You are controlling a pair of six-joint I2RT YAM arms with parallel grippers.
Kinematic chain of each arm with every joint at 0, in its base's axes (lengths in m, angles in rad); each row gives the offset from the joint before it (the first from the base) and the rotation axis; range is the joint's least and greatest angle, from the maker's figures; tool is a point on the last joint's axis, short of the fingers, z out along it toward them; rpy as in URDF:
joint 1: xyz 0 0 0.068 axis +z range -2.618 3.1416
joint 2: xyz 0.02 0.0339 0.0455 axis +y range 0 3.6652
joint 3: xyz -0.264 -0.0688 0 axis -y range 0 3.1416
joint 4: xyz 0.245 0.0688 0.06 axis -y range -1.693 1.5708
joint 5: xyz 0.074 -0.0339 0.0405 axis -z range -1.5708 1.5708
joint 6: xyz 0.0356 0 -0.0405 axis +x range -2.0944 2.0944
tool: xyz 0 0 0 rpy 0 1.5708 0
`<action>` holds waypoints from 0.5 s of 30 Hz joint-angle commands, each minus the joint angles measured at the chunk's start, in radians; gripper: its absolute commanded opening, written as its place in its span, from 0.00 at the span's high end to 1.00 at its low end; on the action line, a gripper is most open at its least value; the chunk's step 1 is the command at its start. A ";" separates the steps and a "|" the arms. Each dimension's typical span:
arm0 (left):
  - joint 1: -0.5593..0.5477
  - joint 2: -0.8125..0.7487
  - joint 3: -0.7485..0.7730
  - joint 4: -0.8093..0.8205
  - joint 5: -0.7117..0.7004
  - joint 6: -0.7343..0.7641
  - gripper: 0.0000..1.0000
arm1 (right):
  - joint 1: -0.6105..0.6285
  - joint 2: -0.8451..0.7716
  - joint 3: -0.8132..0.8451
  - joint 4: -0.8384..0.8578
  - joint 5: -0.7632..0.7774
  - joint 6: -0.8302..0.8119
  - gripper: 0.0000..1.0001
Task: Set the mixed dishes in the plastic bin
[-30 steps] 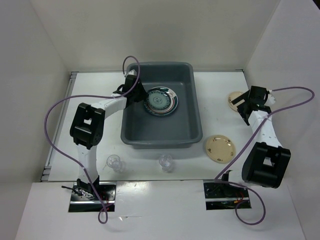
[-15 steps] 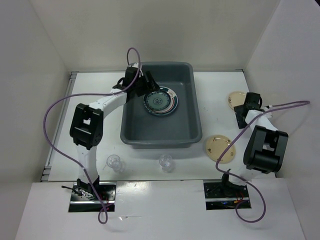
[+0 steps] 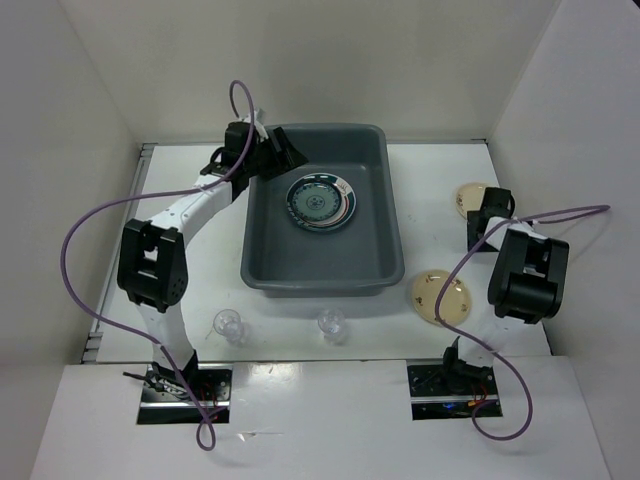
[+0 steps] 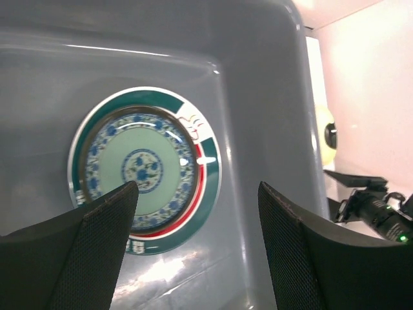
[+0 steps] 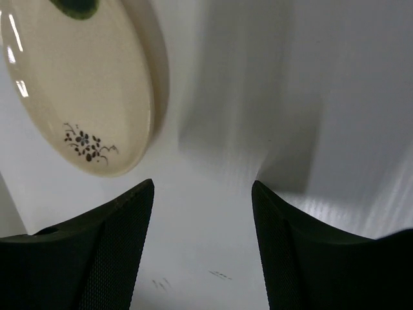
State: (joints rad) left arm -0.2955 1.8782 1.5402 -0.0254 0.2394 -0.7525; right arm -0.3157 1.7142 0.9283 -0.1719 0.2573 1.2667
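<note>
The dark grey plastic bin (image 3: 322, 258) stands mid-table. A white plate with a green patterned rim (image 3: 320, 200) lies flat on its floor, with a smaller patterned plate stacked on it; the stack also shows in the left wrist view (image 4: 145, 168). My left gripper (image 3: 281, 156) is open and empty above the bin's far left corner (image 4: 197, 252). One tan-yellow plate (image 3: 469, 195) lies at the far right, another (image 3: 440, 297) at the near right. My right gripper (image 3: 481, 228) is open and empty, low over the table just beside the far tan plate (image 5: 77, 90). Its fingertips (image 5: 203, 245) straddle bare table.
Two small clear plastic cups (image 3: 228, 324) (image 3: 331, 323) stand on the table in front of the bin. White walls enclose the table on the left, back and right. Purple cables loop from both arms.
My left gripper, open, has pulled back from over the plate to the bin's far left corner. My right arm has folded in and brought its gripper down beside the far tan plate.
</note>
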 commanded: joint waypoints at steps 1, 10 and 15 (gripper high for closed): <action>0.004 -0.050 -0.021 0.018 0.029 0.039 0.18 | 0.013 0.048 0.049 0.057 0.045 0.091 0.31; 0.013 -0.068 -0.063 -0.001 0.038 0.048 0.18 | 0.013 0.134 0.127 0.083 0.072 0.145 0.43; 0.013 -0.086 -0.081 -0.010 0.038 0.048 0.18 | 0.032 0.199 0.205 0.083 0.073 0.145 0.55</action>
State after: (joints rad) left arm -0.2867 1.8610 1.4673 -0.0441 0.2596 -0.7319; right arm -0.2901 1.8702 1.0706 -0.1196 0.3046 1.3865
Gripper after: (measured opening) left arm 0.819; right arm 0.456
